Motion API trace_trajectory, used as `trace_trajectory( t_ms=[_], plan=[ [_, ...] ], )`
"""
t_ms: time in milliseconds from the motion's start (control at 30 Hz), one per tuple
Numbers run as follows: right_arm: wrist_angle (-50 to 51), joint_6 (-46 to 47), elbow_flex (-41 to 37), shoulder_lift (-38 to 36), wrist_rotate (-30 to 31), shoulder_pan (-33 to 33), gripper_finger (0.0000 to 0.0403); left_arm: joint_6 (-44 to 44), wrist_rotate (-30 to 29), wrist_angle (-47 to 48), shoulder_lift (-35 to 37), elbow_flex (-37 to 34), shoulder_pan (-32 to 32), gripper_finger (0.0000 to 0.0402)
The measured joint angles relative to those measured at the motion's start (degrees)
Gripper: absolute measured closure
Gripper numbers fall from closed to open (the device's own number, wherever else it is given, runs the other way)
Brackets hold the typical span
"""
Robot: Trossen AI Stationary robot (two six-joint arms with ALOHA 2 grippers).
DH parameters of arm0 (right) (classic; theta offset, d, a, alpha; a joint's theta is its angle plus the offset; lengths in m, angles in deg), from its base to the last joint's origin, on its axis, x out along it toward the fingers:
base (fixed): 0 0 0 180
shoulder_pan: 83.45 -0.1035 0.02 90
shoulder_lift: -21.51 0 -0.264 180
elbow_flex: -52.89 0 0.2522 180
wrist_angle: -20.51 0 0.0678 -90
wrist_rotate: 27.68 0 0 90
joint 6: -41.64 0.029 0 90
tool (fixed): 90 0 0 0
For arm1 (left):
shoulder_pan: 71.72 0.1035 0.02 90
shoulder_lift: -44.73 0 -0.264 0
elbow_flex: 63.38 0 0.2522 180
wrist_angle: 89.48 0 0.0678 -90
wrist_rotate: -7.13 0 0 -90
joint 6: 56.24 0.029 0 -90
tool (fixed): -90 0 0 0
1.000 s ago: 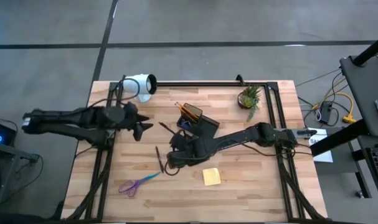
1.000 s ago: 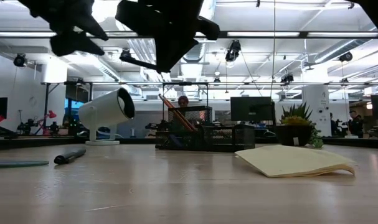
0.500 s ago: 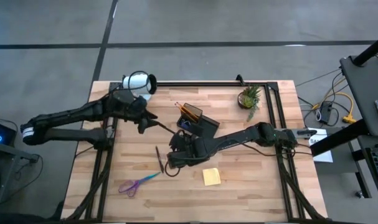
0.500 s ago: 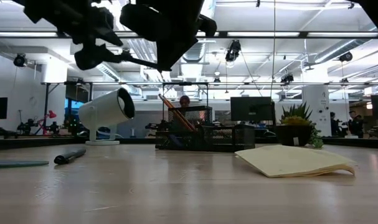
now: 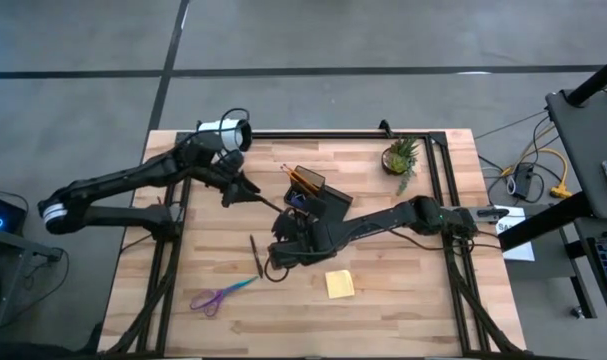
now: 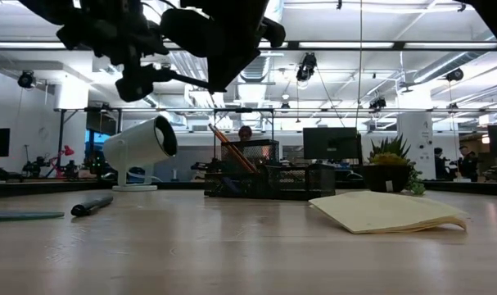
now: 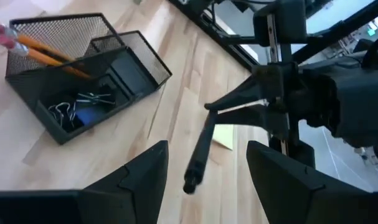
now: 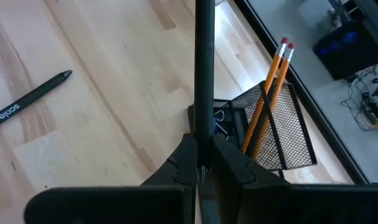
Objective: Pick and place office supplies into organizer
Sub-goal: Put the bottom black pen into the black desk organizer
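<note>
My right gripper (image 5: 282, 226) hangs above the table in front of the black mesh organizer (image 5: 314, 194) and is shut on a black pen (image 5: 265, 204). The pen slants out toward the table's left. My left gripper (image 5: 243, 192) is open at the pen's free end (image 7: 190, 183), its fingers on either side of it without touching. Two orange pencils (image 8: 269, 93) stand in the organizer. Another black pen (image 5: 256, 255), purple-and-blue scissors (image 5: 221, 293) and a yellow sticky pad (image 5: 339, 283) lie flat on the table. My right gripper pinches one end of the black pen (image 8: 204, 140) between its two fingers. The pen runs on along the line of the fingers and away from them. It is lifted clear of the table and slants toward my left gripper.
A white cylindrical lamp (image 5: 223, 133) lies at the far left of the table, just behind my left arm. A small potted plant (image 5: 401, 155) stands at the far right. A black frame rail (image 5: 323, 133) runs along the far edge.
My left gripper has swung from the table's left side toward the far edge and the right. It turned and sank a little, and its open fingers now stand around the free end of the held pen. My right gripper has kept the pen in place.
</note>
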Motion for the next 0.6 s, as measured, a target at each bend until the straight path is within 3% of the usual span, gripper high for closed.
trace_trajectory(
  t_ms=[400, 600],
  plan=[
    [-0.1, 0.0, 0.0, 0.0, 0.0, 0.9, 0.0388, 3.0, 4.0, 0.0, -2.4, -0.2, 0.0, 0.0201],
    [-0.3, 0.1, 0.0, 0.0, 0.0, 0.9, 0.0388, 4.2, 3.9, -1.4, -2.7, -0.3, 0.0, 0.0253]
  ],
)
